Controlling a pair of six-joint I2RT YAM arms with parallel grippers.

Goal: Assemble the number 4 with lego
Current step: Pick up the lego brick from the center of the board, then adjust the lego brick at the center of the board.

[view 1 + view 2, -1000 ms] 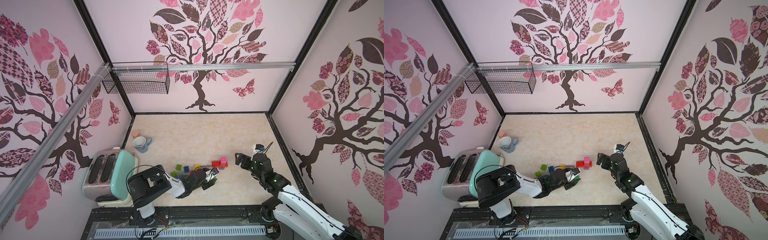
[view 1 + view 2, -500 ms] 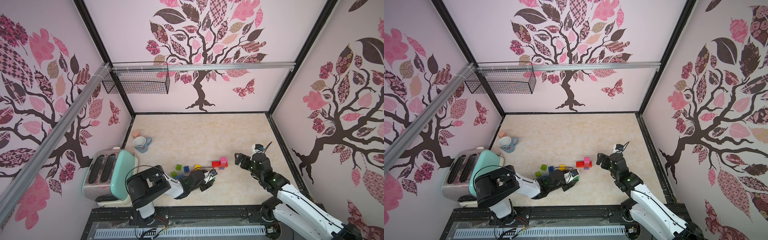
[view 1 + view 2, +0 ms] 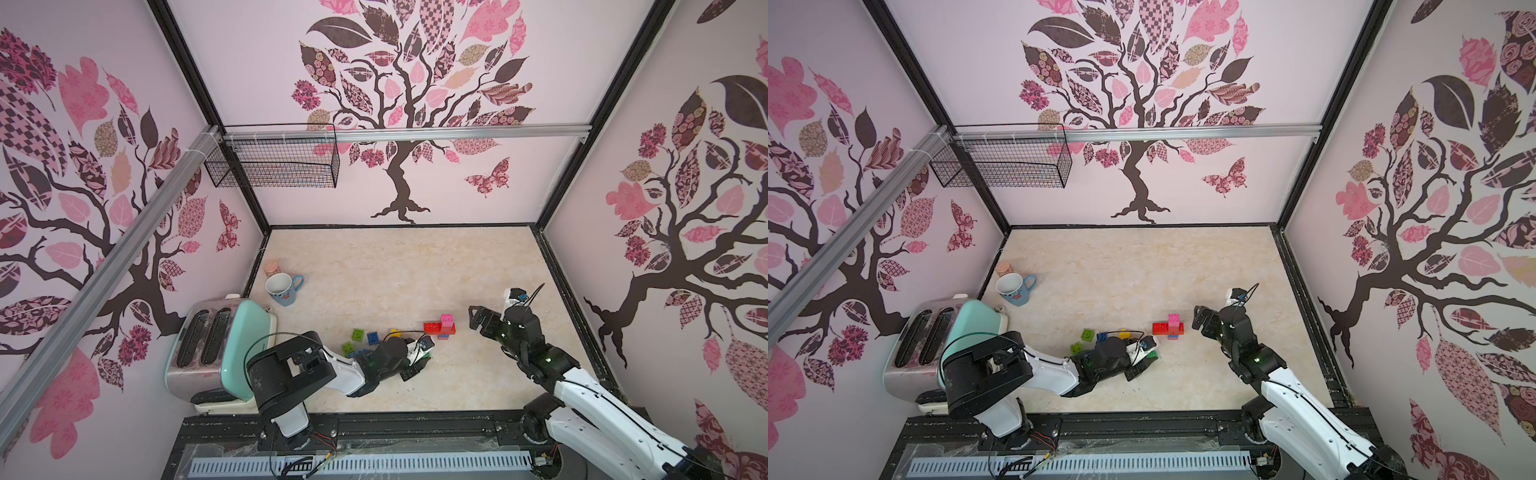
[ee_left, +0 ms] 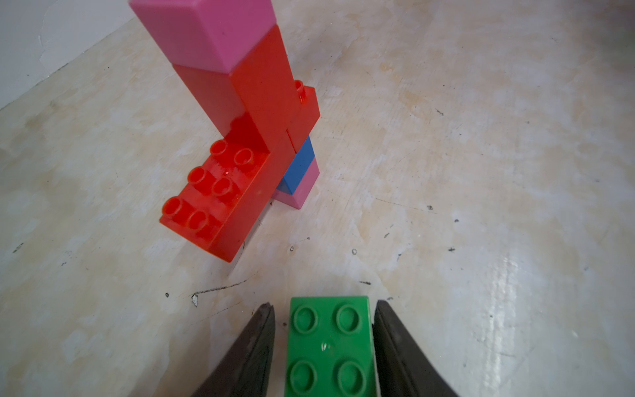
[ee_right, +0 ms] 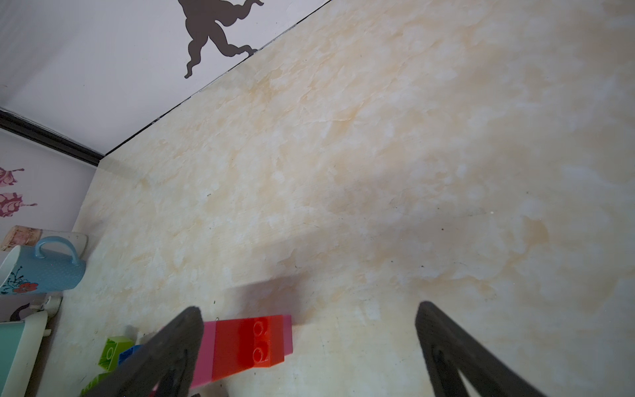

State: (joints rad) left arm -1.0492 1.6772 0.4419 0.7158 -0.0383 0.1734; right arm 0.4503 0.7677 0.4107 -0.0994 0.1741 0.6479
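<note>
The lego build [image 3: 440, 328] [image 3: 1169, 328] stands right of the middle. It is a red long brick on blue and pink bricks, with a red and a pink brick stacked on top [image 4: 240, 137]. A green brick [image 4: 330, 347] [image 3: 1153, 354] lies studs up on the floor between the fingers of my left gripper [image 4: 324, 306] [image 3: 419, 361]. One finger is at its side and the other stands a narrow gap off. My right gripper [image 5: 308, 307] [image 3: 478, 320] hovers wide open just right of the build, holding nothing.
Loose lime [image 3: 358, 333], blue [image 3: 372, 338] and yellow [image 3: 395, 332] bricks lie left of my left gripper. A mint toaster [image 3: 216, 349] stands at the front left, with a blue mug [image 3: 282, 289] and a small jar [image 3: 271, 268] behind it. A wire basket [image 3: 274, 162] hangs on the back wall.
My left gripper's jaws have narrowed about the green brick. The right arm and the build have not moved.
</note>
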